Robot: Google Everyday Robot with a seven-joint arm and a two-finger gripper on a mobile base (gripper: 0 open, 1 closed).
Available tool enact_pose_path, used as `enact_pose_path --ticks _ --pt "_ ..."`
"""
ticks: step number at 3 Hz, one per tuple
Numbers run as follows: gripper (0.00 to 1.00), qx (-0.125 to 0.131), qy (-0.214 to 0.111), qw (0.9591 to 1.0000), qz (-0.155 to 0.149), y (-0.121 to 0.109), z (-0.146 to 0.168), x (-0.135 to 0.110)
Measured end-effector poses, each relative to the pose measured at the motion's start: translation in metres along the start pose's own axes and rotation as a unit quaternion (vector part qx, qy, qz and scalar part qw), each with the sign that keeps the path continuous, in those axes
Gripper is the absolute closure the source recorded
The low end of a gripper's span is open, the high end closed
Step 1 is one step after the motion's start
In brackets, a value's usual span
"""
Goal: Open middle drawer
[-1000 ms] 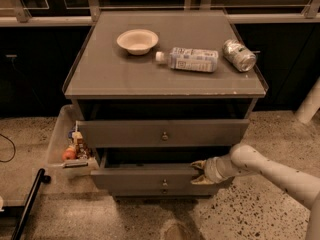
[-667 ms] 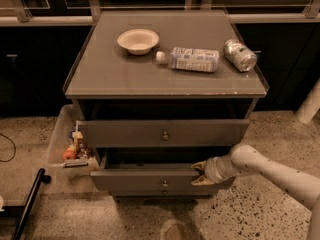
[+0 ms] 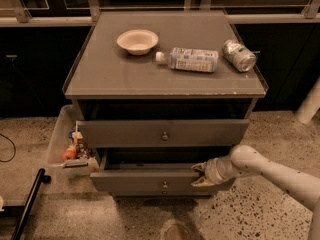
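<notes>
A grey drawer cabinet stands in the middle of the camera view. Under its top is a dark open slot. Below that is a drawer front with a small knob. The middle drawer front, with its own knob, stands pulled out a little, with a dark gap behind it. My gripper reaches in from the right on a white arm and sits at the top right edge of this pulled-out drawer front.
On the cabinet top lie a white bowl, a plastic bottle on its side and a tipped can. A clear bin with small items stands at the cabinet's left. A black pole lies on the speckled floor.
</notes>
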State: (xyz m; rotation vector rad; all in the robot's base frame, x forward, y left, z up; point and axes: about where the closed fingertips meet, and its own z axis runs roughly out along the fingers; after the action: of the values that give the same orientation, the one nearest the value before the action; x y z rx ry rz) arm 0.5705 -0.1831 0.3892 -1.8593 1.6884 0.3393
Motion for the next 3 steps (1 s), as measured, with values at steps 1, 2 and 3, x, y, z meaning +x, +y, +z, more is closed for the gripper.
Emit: enact_pose_path --ticks 1,2,3 --pt "0.57 -0.002 -0.001 1.0000 0.001 -0.005 0.003 -0.003" --pt "0.60 -0.015 -0.010 0.9998 -0.004 0.006 0.000 0.000" --pt "0.84 -0.017 -0.013 0.9997 -0.010 0.010 -0.002 -0.002"
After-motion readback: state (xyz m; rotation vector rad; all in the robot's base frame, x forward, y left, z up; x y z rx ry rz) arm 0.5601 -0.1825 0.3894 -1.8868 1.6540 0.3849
